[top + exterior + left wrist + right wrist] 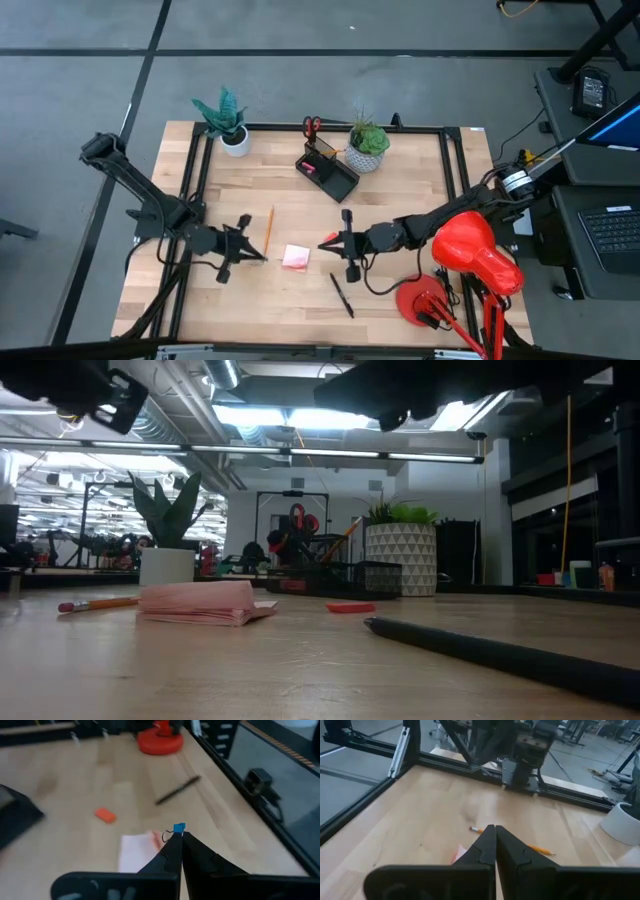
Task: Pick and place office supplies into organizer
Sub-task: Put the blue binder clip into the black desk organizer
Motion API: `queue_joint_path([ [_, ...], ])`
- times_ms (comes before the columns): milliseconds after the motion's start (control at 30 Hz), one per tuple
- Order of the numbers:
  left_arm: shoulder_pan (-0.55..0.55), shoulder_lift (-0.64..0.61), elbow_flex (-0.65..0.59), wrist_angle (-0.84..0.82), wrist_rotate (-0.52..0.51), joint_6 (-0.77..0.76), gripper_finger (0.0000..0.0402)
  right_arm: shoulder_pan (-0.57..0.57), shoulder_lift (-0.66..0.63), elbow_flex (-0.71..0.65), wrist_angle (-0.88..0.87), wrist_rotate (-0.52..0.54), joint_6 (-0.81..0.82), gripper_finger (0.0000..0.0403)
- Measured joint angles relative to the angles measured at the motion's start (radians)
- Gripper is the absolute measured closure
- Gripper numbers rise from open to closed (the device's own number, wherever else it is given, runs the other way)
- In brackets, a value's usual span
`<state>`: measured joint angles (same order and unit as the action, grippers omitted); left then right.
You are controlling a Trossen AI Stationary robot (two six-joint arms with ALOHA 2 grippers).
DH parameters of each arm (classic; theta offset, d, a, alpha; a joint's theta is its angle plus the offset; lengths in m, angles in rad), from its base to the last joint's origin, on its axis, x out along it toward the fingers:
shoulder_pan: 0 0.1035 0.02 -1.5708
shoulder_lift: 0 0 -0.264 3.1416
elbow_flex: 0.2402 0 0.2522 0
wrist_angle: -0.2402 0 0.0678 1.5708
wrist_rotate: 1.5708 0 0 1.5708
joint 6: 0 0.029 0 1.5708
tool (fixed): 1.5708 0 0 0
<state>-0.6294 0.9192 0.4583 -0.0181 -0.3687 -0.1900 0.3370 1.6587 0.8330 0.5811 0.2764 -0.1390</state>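
Pick under way: our left tool (pixel 252 253) and right tool (pixel 330 243) closed, left holding small blue clip, right empty, flanking sticky pad (pixel 296 257). Organizer (pixel 328 172) at 12 o'clock. Next: we carry clip to organizer.

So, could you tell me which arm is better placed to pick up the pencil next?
The left, probably. The left gripper hovers right beside the orange pencil, its fingers shut on a small blue clip. The right gripper sits beyond the pink sticky-note pad, farther from the pencil.
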Motion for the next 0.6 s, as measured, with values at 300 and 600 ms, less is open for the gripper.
queue_joint_path([
  [300, 0.143, -0.02, 0.001, 0.091, -0.001, 0.192, 0.04, -0.015, -0.15, -0.139, 0.015, 0.0, 0.03, 0.0395],
  [600, 0.327, 0.019, 0.001, 0.224, 0.083, 0.27, 0.04, -0.014, -0.183, -0.375, 0.345, 0.002, 0.029, 0.0395],
])
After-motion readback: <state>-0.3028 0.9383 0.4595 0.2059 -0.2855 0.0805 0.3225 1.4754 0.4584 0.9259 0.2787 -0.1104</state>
